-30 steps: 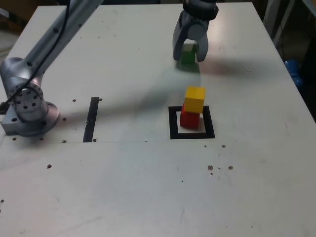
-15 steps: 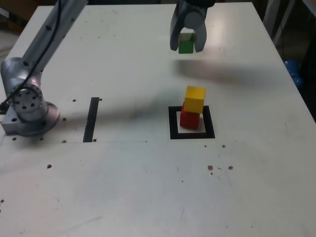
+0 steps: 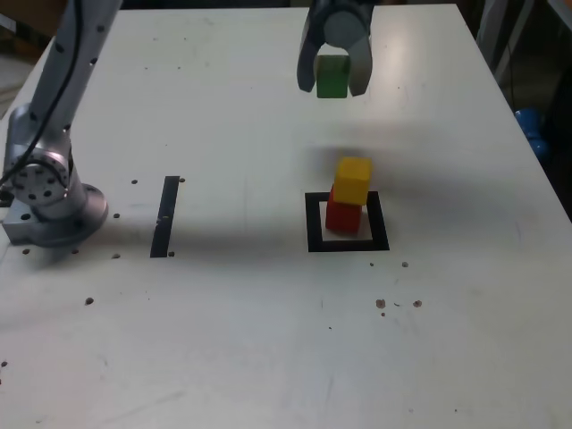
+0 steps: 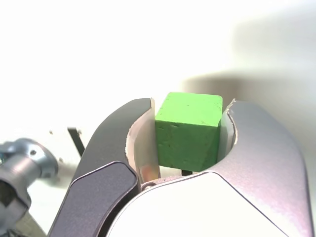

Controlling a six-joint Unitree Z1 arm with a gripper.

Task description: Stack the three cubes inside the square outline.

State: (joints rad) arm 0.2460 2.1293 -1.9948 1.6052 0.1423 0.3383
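1. The tool grips the green cube above the surface; the last cube's transfer seems in hand.
2. The yellow cube sits on the red cube, inside the square outline.
3. Next, likely: carry green over yellow, align, lower gently, release.
4. The exterior view crops the upper arm; yellow hides red's top, so their alignment is hard to judge.
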